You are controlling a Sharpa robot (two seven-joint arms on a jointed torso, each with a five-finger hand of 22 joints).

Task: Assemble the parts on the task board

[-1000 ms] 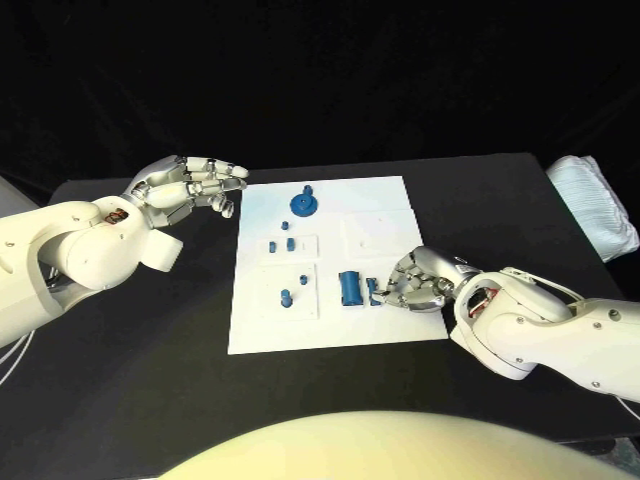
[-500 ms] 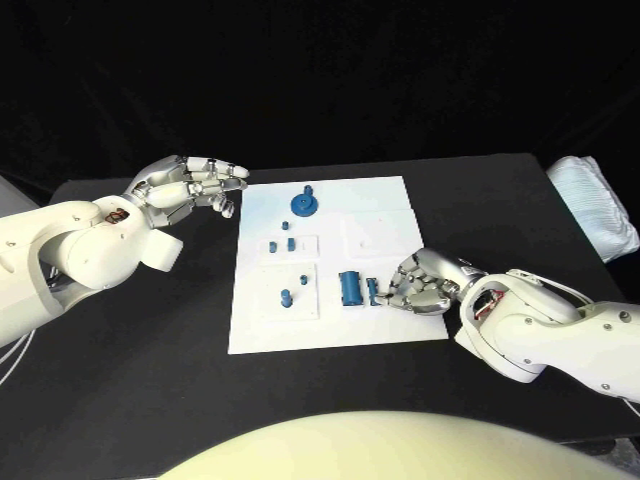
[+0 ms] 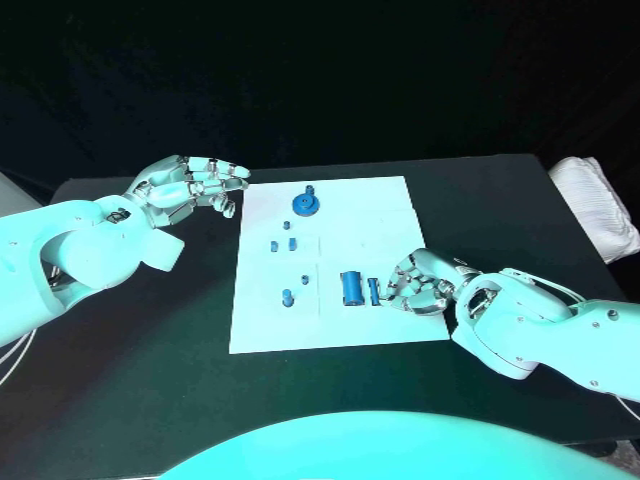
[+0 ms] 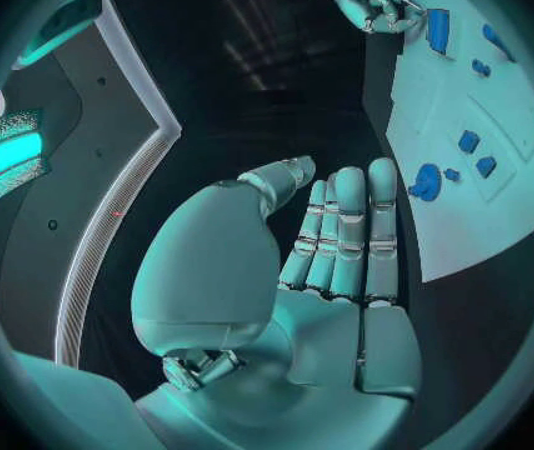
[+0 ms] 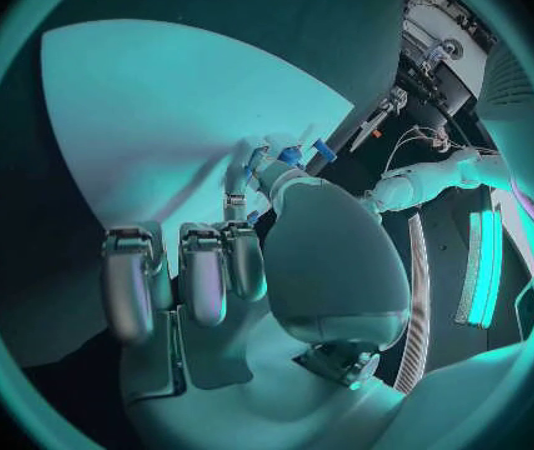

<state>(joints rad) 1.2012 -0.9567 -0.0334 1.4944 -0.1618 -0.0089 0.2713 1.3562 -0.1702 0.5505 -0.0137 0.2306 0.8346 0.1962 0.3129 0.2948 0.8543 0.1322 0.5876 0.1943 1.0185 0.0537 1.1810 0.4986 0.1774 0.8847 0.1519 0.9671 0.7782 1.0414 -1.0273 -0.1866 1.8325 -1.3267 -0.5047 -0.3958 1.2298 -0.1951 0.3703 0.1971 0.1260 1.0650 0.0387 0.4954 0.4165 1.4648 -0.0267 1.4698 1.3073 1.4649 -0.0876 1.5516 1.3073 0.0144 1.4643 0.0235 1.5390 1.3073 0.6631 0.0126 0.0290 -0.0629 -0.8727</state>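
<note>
The task board [image 3: 342, 310] lies flat in the middle of the black bench [image 3: 147, 370], and all positions below are given against it. In the head view the right hand [image 3: 418, 283] sits over the board's near right corner, fingers curled down beside a tall blue block [image 3: 350, 288] and a narrower blue piece [image 3: 374, 291] just beside that block; from this view contact cannot be confirmed. The right wrist view adds detail: the fingertips [image 5: 271, 162] are gathered close around small blue pieces [image 5: 295, 154] on the white surface, though whether they pinch a piece or merely touch it cannot be told. The left hand [image 3: 190, 185] hovers off the board's far left corner, above the bench, holding nothing; the left wrist view shows its fingers [image 4: 348, 232] extended side by side with the thumb standing apart. That same view shows the board from the side, with a round blue part [image 4: 426, 182] nearest the left hand. In the head view this round blue part [image 3: 306, 204] stands near the board's far edge, and smaller blue parts [image 3: 281, 244] lie towards the board's left half, between the far edge and the near edge.
</note>
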